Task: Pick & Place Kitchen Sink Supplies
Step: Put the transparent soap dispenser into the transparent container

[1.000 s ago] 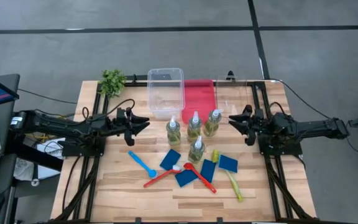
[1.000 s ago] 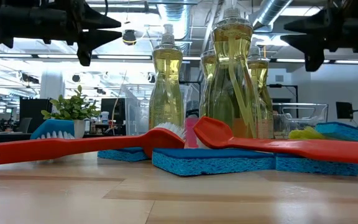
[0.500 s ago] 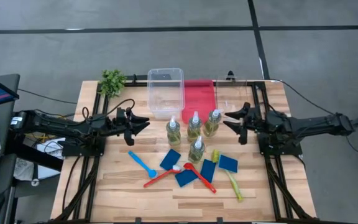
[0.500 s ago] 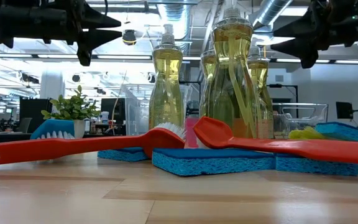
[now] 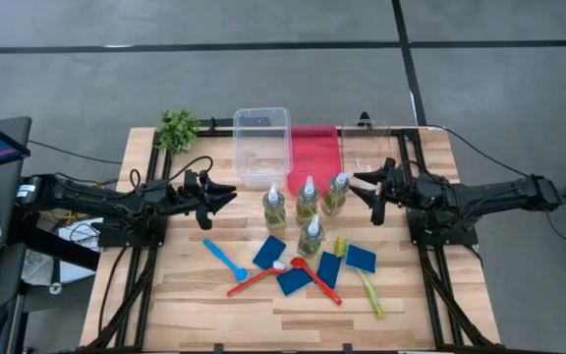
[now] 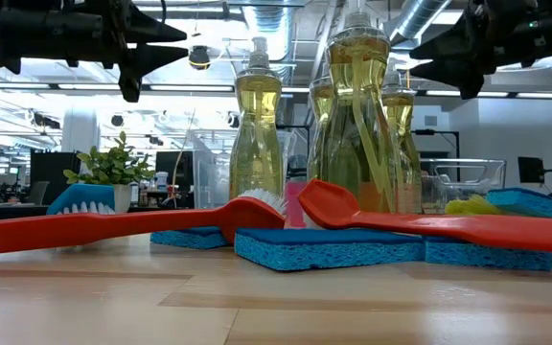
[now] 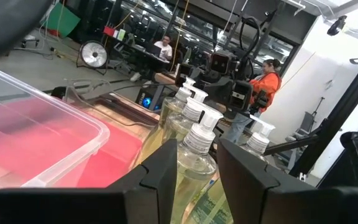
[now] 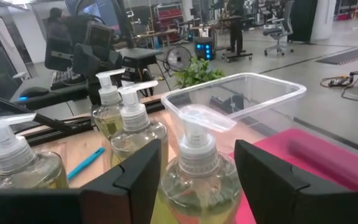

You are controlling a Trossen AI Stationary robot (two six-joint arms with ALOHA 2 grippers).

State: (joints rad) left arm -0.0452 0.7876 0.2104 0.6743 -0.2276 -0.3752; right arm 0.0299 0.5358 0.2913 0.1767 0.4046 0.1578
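The left gripper (image 6: pixel 166 45) hangs high with its dark fingers spread, tips aimed toward the bottles. The right gripper (image 6: pixel 420 57) hangs at about the same height, fingers also apart, pointing back at them. Between and below the two stand clear bottles of yellow liquid (image 6: pixel 257 144), the nearest one (image 6: pixel 357 125) tallest. Lower still, a red brush (image 6: pixel 103 226) and a red scoop-ended brush (image 6: pixel 429 224) lie across blue sponges (image 6: pixel 324 248). Below the left gripper sits a small leafy plant (image 6: pixel 113 168).
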